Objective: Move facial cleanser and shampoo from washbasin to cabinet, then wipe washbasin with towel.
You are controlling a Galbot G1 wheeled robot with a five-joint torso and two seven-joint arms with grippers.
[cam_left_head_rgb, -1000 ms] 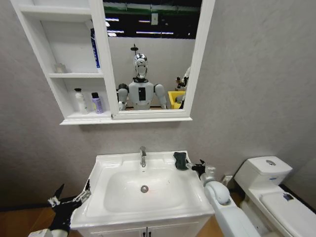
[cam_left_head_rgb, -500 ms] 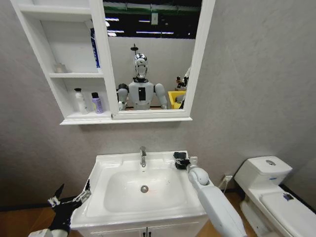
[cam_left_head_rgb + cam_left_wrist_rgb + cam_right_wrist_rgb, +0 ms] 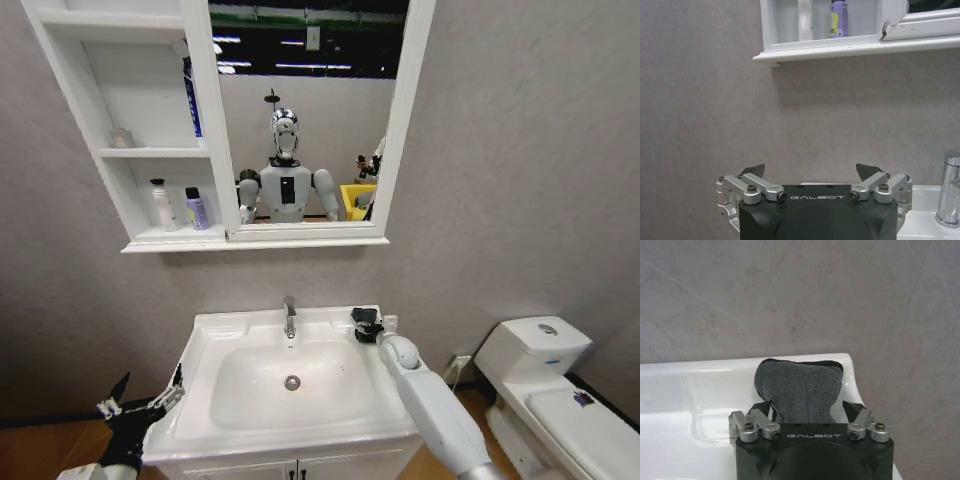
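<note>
Grey textured wall behind everything, with the white cabinet [image 3: 150, 130] of open shelves hung on it beside a white-framed mirror [image 3: 305, 110]. On the lowest shelf, standing side by side near the mirror's edge: a white bottle [image 3: 160, 205] and a small purple bottle [image 3: 197, 209]. One shelf up, a small clear item [image 3: 122, 138], too small to identify. Under the cabinet, the white washbasin [image 3: 230, 425] with its chrome tap [image 3: 290, 317] at the back rim and a drain [image 3: 292, 382] in the middle of the bowl. Off to the robot's right, a white toilet [image 3: 545, 390].

Lay on the back right corner of the washbasin's rim, close to the wall: the dark grey towel [image 3: 799, 390]. Reached over that corner with the right gripper [image 3: 368, 326], fingers spread to either side of the towel, cloth between them; could not tell whether the fingers touched it.

Hung low beside the front left corner of the washbasin, off the rim: the left gripper [image 3: 140, 400], fingers spread wide and holding nothing, pointed toward the wall below the cabinet
</note>
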